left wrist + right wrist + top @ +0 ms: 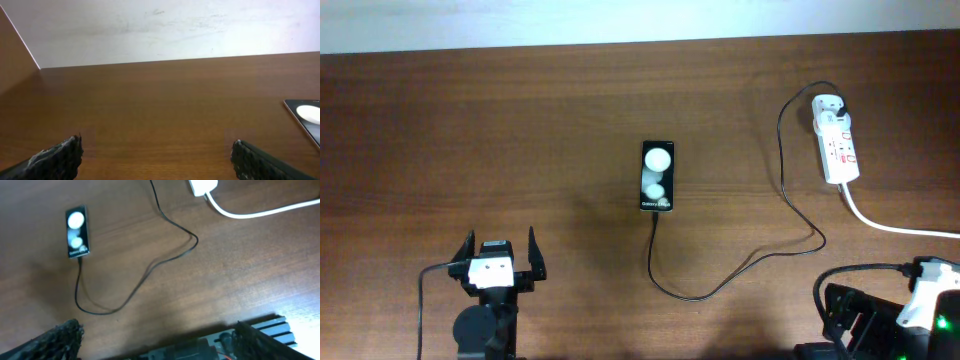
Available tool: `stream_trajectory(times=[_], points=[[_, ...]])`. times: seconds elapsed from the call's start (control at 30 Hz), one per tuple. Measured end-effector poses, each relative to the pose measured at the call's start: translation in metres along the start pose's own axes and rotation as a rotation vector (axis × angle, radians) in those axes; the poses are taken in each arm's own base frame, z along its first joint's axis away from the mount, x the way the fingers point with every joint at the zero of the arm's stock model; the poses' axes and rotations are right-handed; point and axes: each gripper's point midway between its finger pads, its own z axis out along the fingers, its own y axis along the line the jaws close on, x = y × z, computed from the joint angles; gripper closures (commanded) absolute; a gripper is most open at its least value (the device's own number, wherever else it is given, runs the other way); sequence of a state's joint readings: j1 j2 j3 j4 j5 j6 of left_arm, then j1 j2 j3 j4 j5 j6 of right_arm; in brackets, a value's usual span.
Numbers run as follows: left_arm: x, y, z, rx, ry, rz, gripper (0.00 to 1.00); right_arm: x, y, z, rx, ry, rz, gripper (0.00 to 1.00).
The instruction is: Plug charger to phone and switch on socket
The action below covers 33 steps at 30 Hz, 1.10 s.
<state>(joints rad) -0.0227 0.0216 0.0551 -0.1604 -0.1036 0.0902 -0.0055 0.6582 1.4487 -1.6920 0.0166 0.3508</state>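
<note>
Brown wood table (420, 120) holds it all. At the near left, the left gripper (501, 240) sits low with its fingers wide apart and nothing in them. In the middle the phone (658, 176) lies flat, well apart from both grippers. The tip of the charger (650, 250) touches the phone's near end; I cannot tell if it is pushed in. Its thin black wire loops near, then runs right and far to the socket (838, 145). The socket lies at the far right, and a white cord (880, 222) goes off to the right. At the near right, the right gripper (157, 330) has its fingers spread wide, holding nothing
</note>
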Motion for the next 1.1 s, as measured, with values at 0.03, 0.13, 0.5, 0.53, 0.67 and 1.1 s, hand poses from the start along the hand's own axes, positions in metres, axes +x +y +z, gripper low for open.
stream_trajectory(times=[0.03,0.13,0.5,0.53,0.67,1.1], points=[[0.000,0.000,0.000,0.000,0.000,0.000,0.01,0.001,0.000,0.001,0.002,0.005,0.000,0.01],[0.000,0.000,0.000,0.000,0.000,0.000,0.01,-0.025,0.008,0.001,-0.029,-0.099,-0.032,0.01],[0.000,0.000,0.000,0.000,0.000,0.000,0.01,-0.076,0.037,0.049,-0.135,-0.378,-0.236,0.01],[0.001,0.000,0.000,0.000,0.002,0.000,0.01,-0.080,0.040,0.055,-0.155,-0.428,-0.240,0.01],[0.000,0.000,0.000,0.000,0.000,0.000,0.01,-0.058,0.041,0.092,-0.224,-0.528,-0.258,0.01],[0.001,0.000,0.000,0.000,0.002,0.000,0.01,-0.053,0.042,0.128,-0.300,-0.824,-0.264,0.01]])
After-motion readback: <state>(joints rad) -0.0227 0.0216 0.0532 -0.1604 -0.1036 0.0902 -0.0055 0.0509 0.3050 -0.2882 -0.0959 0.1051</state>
